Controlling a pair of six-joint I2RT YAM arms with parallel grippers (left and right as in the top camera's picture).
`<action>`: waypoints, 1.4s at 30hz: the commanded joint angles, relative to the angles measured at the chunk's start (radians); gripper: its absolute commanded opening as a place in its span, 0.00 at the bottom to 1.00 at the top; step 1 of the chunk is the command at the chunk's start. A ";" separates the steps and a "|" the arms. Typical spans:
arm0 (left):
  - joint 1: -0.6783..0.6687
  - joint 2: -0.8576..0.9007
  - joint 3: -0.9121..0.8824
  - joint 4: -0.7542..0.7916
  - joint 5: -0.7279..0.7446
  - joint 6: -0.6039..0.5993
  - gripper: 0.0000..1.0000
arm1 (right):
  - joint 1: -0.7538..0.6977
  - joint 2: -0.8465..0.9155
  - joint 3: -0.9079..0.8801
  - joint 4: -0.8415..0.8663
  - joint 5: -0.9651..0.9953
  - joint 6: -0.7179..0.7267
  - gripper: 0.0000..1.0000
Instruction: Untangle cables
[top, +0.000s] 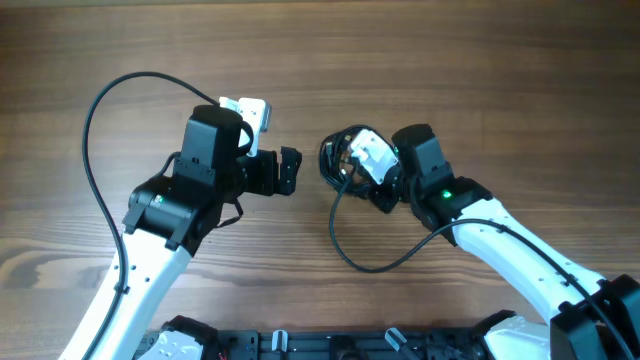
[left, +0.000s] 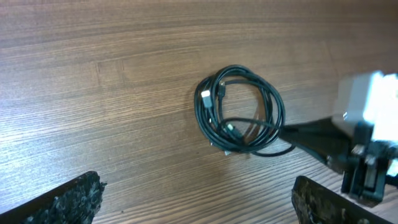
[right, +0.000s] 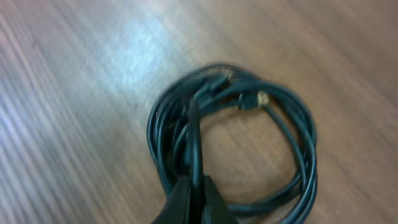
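The cables (left: 273, 102) lie on the table (top: 450, 60) as one small coil, in the middle of the left wrist view and just right of centre in the overhead view. Two small plugs show inside the ring, near its upper left.

The left claw (left: 196, 180) is wide, with both fingers at the bottom corners of its own view, apart from the coil. The right claw (right: 194, 124) looks narrow, its tips together as one thin point at the edge of the coil. I cannot tell whether a strand is caught there, because that view is blurred.

I judge the cords to be light, soft and a little slippery, so the whole coil may drag along when one strand is pulled. A plug end seems the best place to hold, while the other claw pins the ring.
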 joint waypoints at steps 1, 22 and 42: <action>-0.003 0.006 0.018 0.008 0.012 -0.002 1.00 | 0.004 -0.003 0.047 -0.097 0.100 -0.034 0.04; -0.003 0.006 0.018 0.021 0.011 -0.002 1.00 | 0.004 -0.002 0.484 -0.750 0.492 -0.144 0.04; -0.003 0.006 0.018 -0.010 0.012 -0.002 1.00 | 0.039 0.151 0.484 -0.403 0.434 -0.755 0.04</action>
